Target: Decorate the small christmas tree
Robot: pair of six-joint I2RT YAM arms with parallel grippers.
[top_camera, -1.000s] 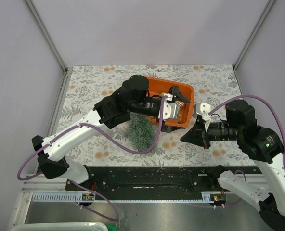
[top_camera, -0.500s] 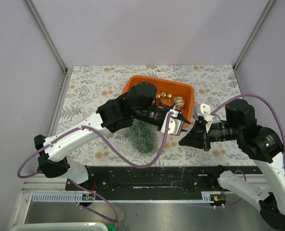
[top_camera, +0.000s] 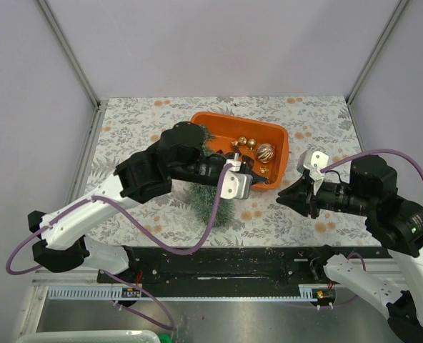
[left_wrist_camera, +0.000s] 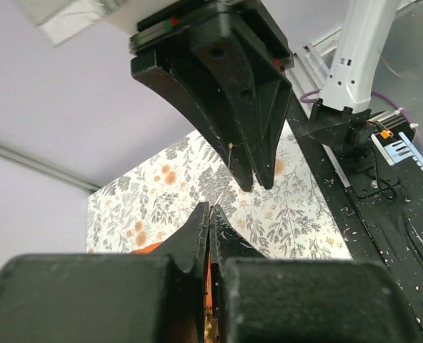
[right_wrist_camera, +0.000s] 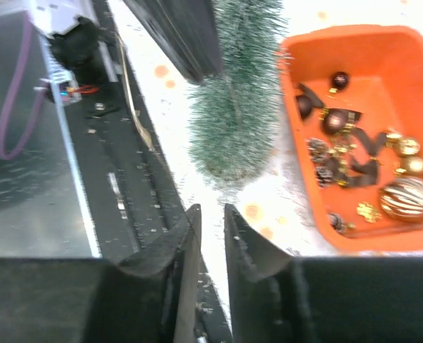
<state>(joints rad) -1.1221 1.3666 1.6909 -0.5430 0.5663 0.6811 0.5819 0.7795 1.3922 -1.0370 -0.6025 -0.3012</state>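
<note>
We see the small christmas tree [top_camera: 201, 199] on the floral table [top_camera: 126, 121], just in front of the orange tray [top_camera: 269, 125] and partly under the left arm. The left gripper [top_camera: 252, 174] hangs at the tray's near rim, jaws clenched (a thin string between them). Further right, the right gripper's [top_camera: 283, 199] 2 fingers stand slightly parted, holding nothing.

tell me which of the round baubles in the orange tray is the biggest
The gold-and-dark striped ball at the right end of the orange plastic tray; the plain gold balls beside it are far smaller and unstriped.
</note>
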